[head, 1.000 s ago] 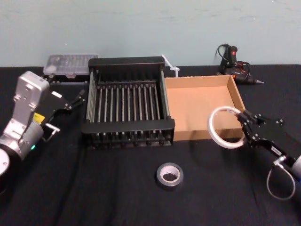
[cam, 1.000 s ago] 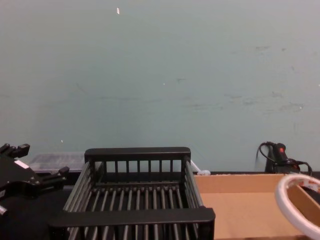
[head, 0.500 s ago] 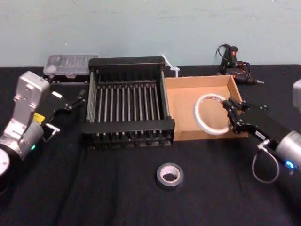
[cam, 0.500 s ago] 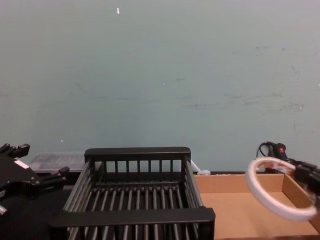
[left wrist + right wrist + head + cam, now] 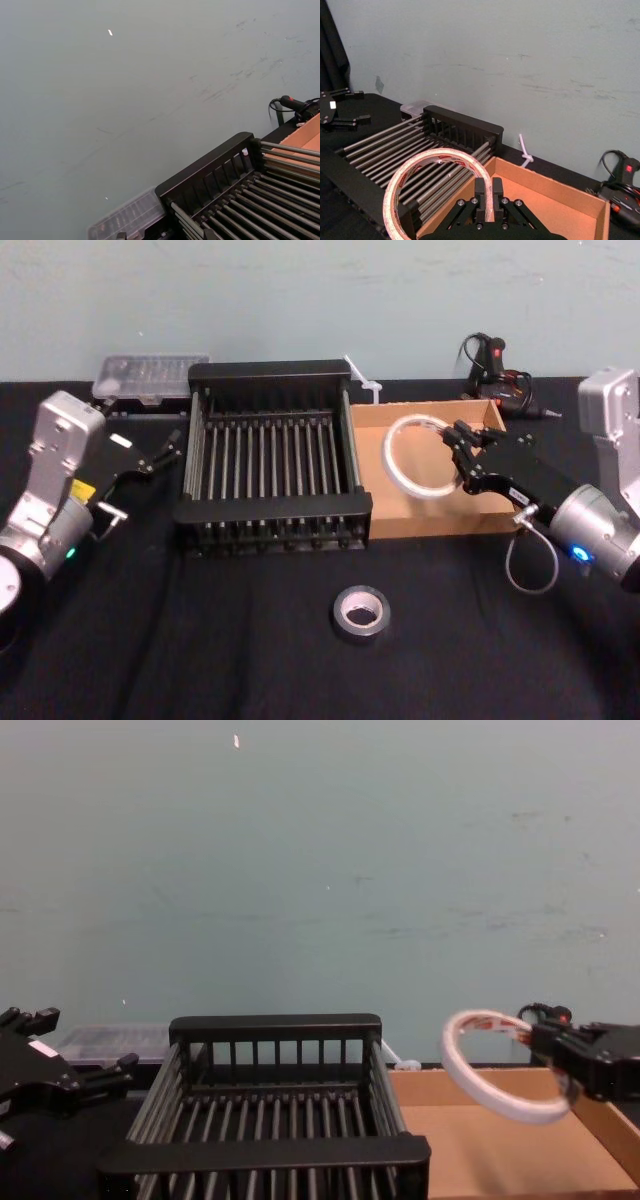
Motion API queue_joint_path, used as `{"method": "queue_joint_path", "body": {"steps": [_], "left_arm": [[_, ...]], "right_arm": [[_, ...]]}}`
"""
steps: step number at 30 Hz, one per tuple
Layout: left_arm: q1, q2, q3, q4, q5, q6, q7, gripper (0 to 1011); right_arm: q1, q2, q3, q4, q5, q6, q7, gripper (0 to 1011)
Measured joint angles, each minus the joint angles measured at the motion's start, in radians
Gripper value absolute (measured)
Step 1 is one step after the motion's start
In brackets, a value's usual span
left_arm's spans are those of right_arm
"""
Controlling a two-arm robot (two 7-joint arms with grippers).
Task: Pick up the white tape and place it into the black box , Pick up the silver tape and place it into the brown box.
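The white tape (image 5: 392, 466) hangs tilted over the left half of the brown box (image 5: 440, 526). My right gripper (image 5: 462, 452) is shut on its rim. In the right wrist view the fingers (image 5: 486, 192) pinch the roll (image 5: 395, 190), whose face has red print. The chest view shows the tape (image 5: 455, 1065) above the brown box (image 5: 480, 1160), just right of the black box (image 5: 275, 1025). The black box (image 5: 270, 510) stands left of the brown one, touching it. The silver tape (image 5: 362, 631) lies flat on the cloth in front of both. My left gripper (image 5: 165, 452) waits open left of the black box.
A clear plastic case (image 5: 150, 375) sits behind the black box at the left. A glue gun (image 5: 495, 370) with its cable lies behind the brown box. A white tie (image 5: 362, 380) sticks up between the boxes at the back. Black cloth covers the table.
My right gripper carried the white tape left and away from me, from the brown box's front right corner to over its left half. The left arm stayed still.
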Motion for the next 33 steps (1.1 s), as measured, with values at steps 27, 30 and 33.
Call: {"method": "queue_joint_path", "body": {"steps": [27, 30, 33], "left_arm": [[0.0, 0.0, 0.0, 0.0, 0.0, 0.0, 0.0, 1001], [0.0, 0.0, 0.0, 0.0, 0.0, 0.0, 0.0, 1001], [0.0, 0.0, 0.0, 0.0, 0.0, 0.0, 0.0, 1002]], "right_arm": [[0.203, -0.094, -0.103, 0.173, -0.058, 0.01, 0.017, 94], [0.222, -0.103, -0.112, 0.191, -0.063, 0.01, 0.024, 94], [0.237, -0.11, -0.12, 0.206, -0.068, 0.008, 0.028, 94]]}}
